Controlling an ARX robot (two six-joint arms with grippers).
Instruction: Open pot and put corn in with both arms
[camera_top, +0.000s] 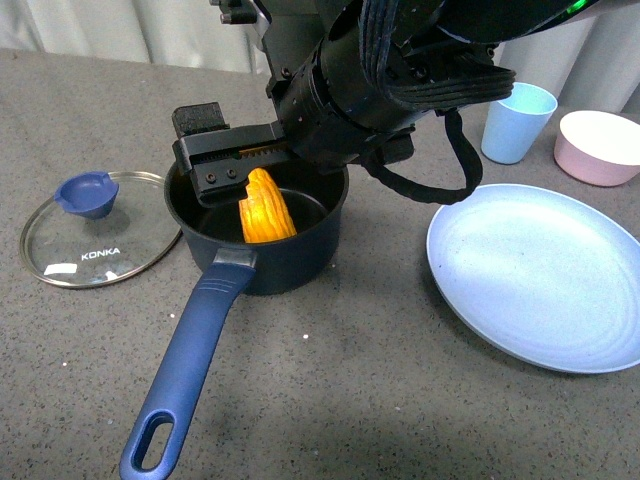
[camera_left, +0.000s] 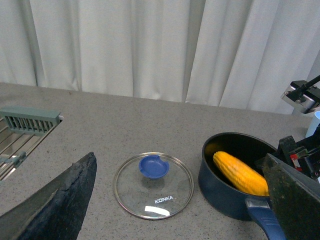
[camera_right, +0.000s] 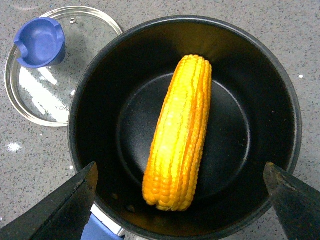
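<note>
One cob is all that matters here, and the corn (camera_right: 179, 136) already lies inside the pot (camera_right: 270, 100), directly under the right gripper (camera_right: 180, 200), whose two fingers stand wide apart to either side of the pot's mouth with nothing between them. The cob is free of both fingers; its long axis runs across the black floor, one end leaning up against the wall on the handle side and the other pointing toward the far rim, so that it lies crosswise to the line between the fingertips. In the front view the right arm comes in from above and behind the pot, its wrist bent down over the opening, the gripper (camera_top: 225, 165) hanging just above the rim. The left gripper (camera_left: 180, 200) is well off to the side, also spread open and empty, looking across at the glass lid (camera_left: 153, 186), which lies flat on the table (camera_left: 125, 125) just beside the pot with its blue knob (camera_left: 154, 166) up. I judge the placing done; whether the cob's upper end touches the rim or only the wall is hard to tell. What remains is for the right arm to lift clear without brushing the cob.
</note>
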